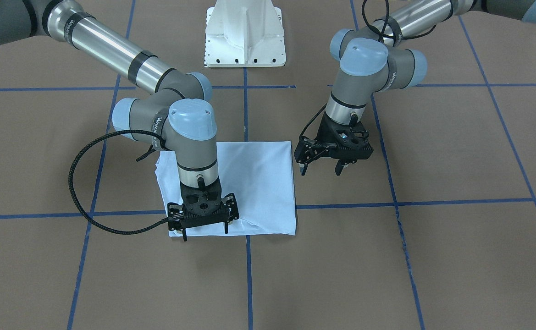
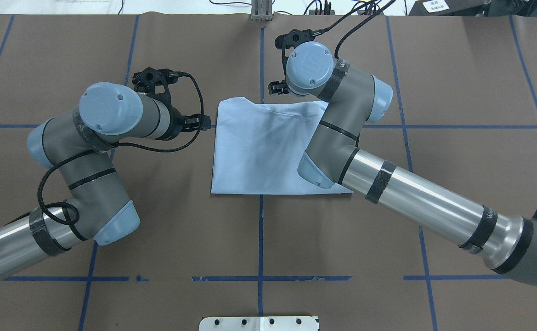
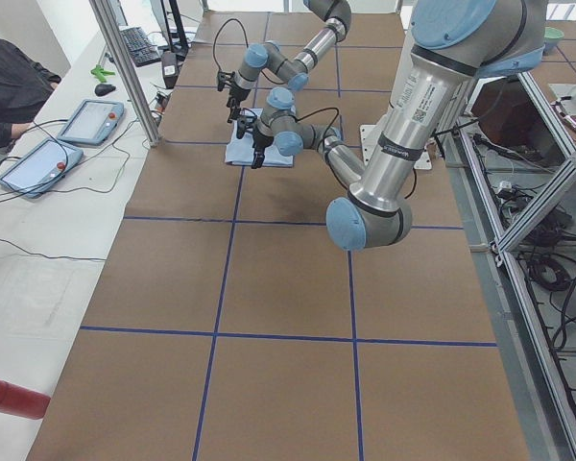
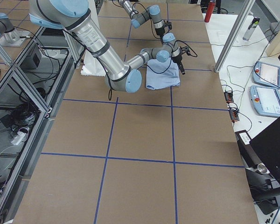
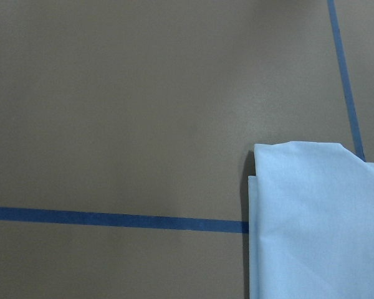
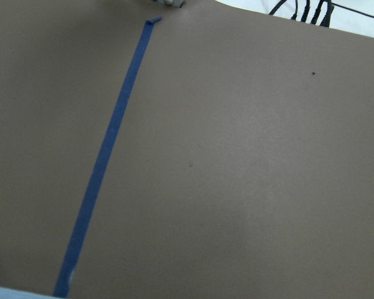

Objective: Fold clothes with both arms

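My left gripper point(image 1: 320, 170) hangs wide open and empty just beside the folded pale blue T-shirt point(image 1: 258, 183); my right gripper point(image 1: 206, 234), equally wide, is over its far edge, above the brown table point(image 1: 433, 256) with its blue tape point(image 1: 455, 201) grid

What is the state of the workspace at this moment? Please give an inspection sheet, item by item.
Surface: brown table with a blue tape grid.
Job's things: pale blue T-shirt lies folded into a flat rectangle.
Clutter: nothing seen.
Grippers: left pincer open, beside the shirt's side edge; right pincer open, over the shirt's edge on the operators' side.
Cables: black braided cable loops out beside the right arm.
Surroundings: white pedestal base; a tablet on a side bench; a person's sleeve.
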Action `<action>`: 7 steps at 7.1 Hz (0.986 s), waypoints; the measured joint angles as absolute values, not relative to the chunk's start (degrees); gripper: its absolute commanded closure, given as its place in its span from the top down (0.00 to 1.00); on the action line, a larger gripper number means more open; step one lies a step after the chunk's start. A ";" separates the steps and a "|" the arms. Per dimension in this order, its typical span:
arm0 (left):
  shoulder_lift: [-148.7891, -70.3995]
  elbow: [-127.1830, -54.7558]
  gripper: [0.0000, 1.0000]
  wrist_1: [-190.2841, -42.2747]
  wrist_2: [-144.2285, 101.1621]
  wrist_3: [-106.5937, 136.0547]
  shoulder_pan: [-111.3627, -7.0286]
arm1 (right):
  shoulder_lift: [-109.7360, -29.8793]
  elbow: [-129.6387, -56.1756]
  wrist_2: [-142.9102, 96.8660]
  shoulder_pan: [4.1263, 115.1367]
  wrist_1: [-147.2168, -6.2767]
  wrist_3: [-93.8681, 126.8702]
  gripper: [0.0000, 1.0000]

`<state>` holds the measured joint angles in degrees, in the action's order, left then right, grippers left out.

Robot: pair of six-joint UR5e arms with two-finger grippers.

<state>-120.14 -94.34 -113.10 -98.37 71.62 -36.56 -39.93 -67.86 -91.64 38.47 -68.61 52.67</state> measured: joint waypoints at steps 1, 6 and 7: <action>-120.13 -94.92 1.00 -113.00 -98.43 71.63 -36.56 | -40.07 -68.58 -94.38 38.97 -69.10 53.39 1.00; -110.40 -117.82 1.00 -98.30 -101.47 65.72 -38.92 | -54.79 -94.18 -108.65 50.40 -89.04 40.38 1.00; -107.54 -123.53 1.00 -93.62 -102.78 61.99 -41.06 | -59.19 -98.89 -112.05 54.25 -91.53 34.44 1.00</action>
<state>-107.54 -123.53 -93.62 -102.78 61.99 -41.06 -59.19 -98.89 -112.05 54.25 -91.53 34.44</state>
